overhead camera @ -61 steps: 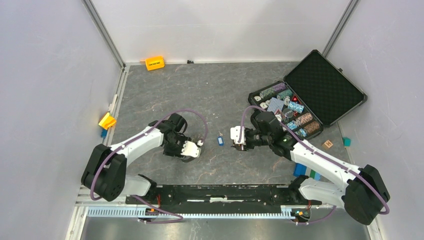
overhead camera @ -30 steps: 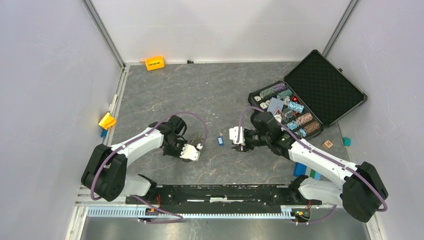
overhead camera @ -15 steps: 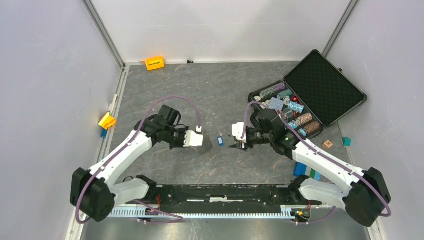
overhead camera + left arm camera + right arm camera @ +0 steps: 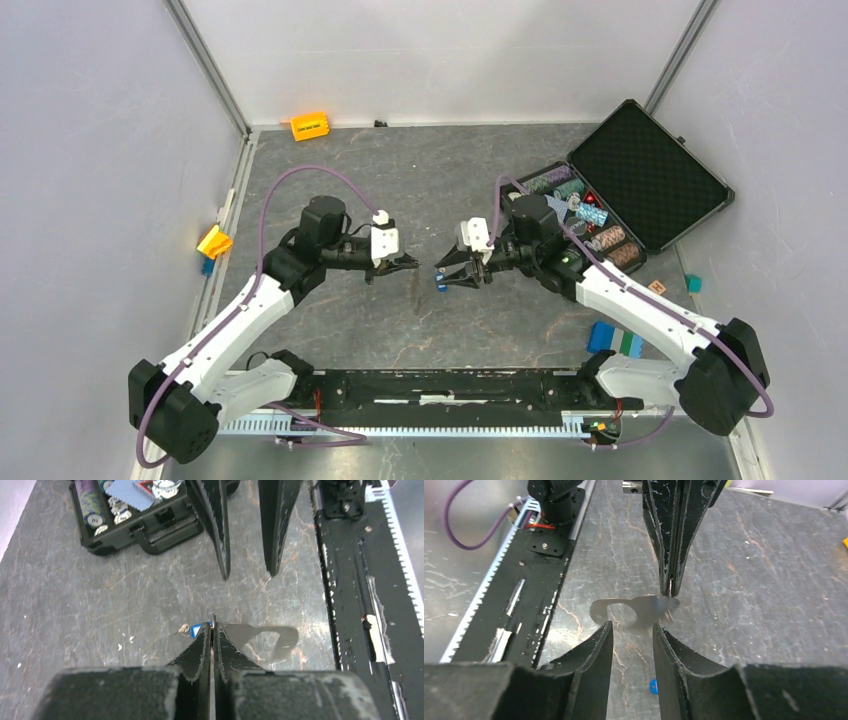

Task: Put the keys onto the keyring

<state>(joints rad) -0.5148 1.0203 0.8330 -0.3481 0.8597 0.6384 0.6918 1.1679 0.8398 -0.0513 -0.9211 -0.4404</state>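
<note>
A flat silver key (image 4: 639, 611) hangs in the air above the dark, marbled grey table (image 4: 400, 180). Beneath it on the table lies a blue tag (image 4: 196, 629) with a small ring (image 4: 183, 628) beside it, possibly the keyring, though it is too small to be sure. An open black case (image 4: 640, 170) of chips sits far right and an orange block (image 4: 309, 126) by the pale back wall. The left gripper (image 4: 670, 587) pinches the key's edge with its jaws closed tight. The right gripper (image 4: 633, 625) faces it, jaws partly apart and holding nothing, tips just short of the key.
</note>
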